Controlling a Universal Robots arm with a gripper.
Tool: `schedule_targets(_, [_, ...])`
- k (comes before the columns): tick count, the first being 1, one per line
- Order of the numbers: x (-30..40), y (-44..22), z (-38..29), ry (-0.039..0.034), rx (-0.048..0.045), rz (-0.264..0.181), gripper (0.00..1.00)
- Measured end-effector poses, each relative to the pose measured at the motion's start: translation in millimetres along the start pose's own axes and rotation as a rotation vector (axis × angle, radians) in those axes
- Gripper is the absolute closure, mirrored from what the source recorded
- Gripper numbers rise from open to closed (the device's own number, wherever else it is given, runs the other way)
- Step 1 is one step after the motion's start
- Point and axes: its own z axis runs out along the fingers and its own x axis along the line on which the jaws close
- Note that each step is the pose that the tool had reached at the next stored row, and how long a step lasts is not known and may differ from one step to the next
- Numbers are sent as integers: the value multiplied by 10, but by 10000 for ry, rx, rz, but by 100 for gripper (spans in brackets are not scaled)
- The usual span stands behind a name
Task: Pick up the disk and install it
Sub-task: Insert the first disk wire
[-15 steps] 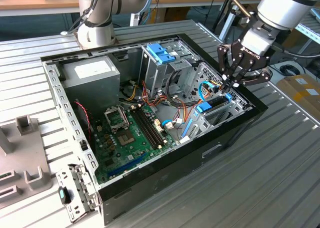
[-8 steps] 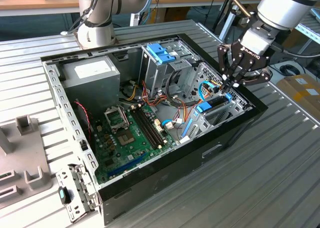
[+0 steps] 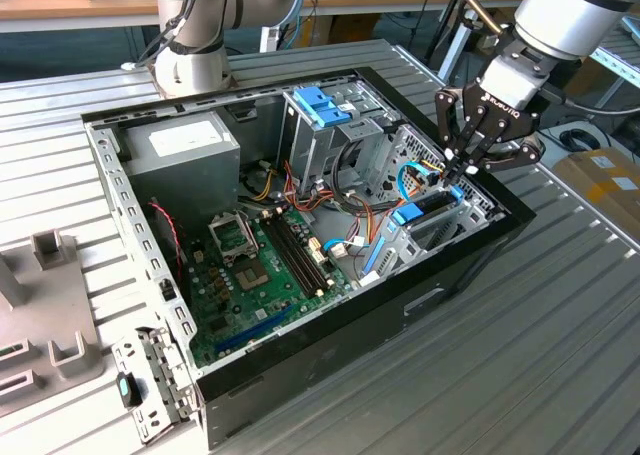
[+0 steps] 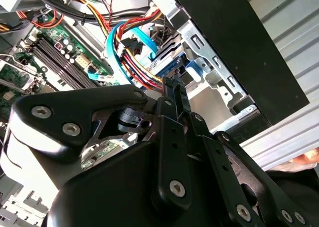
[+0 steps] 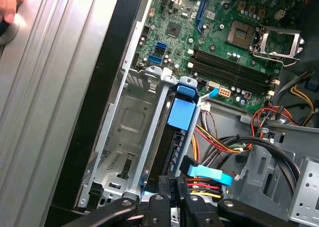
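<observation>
The disk (image 3: 425, 210) stands on edge in the drive bay (image 5: 124, 137) at the corner of the open computer case on the exterior view's right. Its blue carrier frame (image 5: 182, 112) shows along the upper edge in the first wrist view. My gripper (image 3: 455, 172) hangs over the far end of the disk with its black fingers shut together. The fingertips (image 4: 172, 87) sit at or just above the blue frame (image 4: 192, 67) beside the cable plugs; I cannot tell if they touch. In the first wrist view the gripper (image 5: 173, 183) meets the disk's end.
Red, yellow and blue cables (image 4: 124, 47) crowd next to the bay. A metal cage with a blue handle (image 3: 322, 105), a grey power supply box (image 3: 185, 145) and the motherboard (image 3: 260, 265) fill the case. A person's hand (image 5: 10, 7) rests on the table outside the case wall.
</observation>
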Motion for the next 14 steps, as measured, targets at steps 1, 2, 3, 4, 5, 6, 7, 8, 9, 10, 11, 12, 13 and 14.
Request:
schedule_targets(1, [0, 0, 0, 1, 1, 28, 83])
schedule_targets(2, [0, 0, 0, 2, 2, 63, 83])
schedule_targets(3, [0, 0, 0, 2, 2, 81, 83])
schedule_targets(4, [0, 0, 1, 3, 3, 101, 83])
schedule_targets(5, [0, 0, 0, 4, 3, 125, 83])
schedule_targets(6, [0, 0, 0, 4, 4, 145, 83])
schedule_targets(7, [0, 0, 0, 5, 4, 162, 83])
schedule_targets(8, [0, 0, 0, 6, 5, 181, 83])
schedule_targets(9, [0, 0, 1, 7, 5, 207, 83])
schedule_targets(10, [0, 0, 1, 8, 6, 222, 83])
schedule_targets(11, [0, 0, 0, 9, 6, 241, 83])
schedule_targets(12, [0, 0, 0, 9, 7, 260, 83])
schedule_targets(13, [0, 0, 1, 10, 7, 287, 83])
schedule_targets(14, [0, 0, 1, 11, 8, 315, 83])
